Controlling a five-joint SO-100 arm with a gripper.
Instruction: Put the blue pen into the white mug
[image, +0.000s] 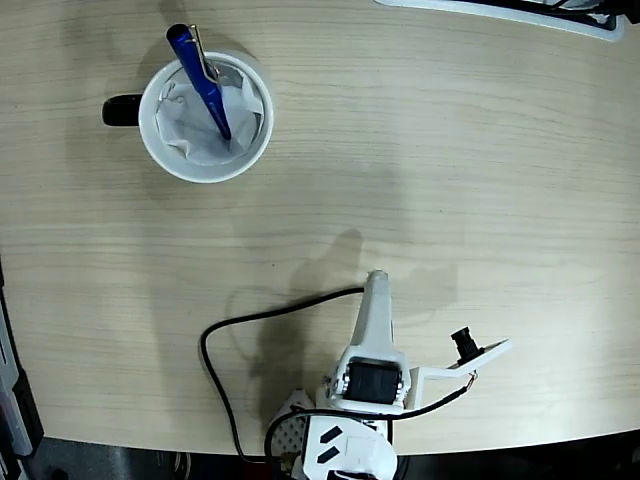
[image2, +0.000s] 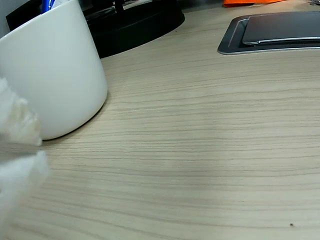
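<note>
Gripper (image: 377, 282) of mine sits low near the table's (image: 450, 150) front edge, holding nothing; its fingers are shut. Well away, up-left in the fixed view, the pen (image: 203, 78) stands tilted inside the mug (image: 160, 145), top leaning up-left.

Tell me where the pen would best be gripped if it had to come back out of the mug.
Probably the pen's upper end, clear above the mug rim at the top of the fixed view. Come from above, with the gripper's fingers closing across the slim barrel below the clip. The lower end is sunk in the paper lining and seems unreachable.
</note>
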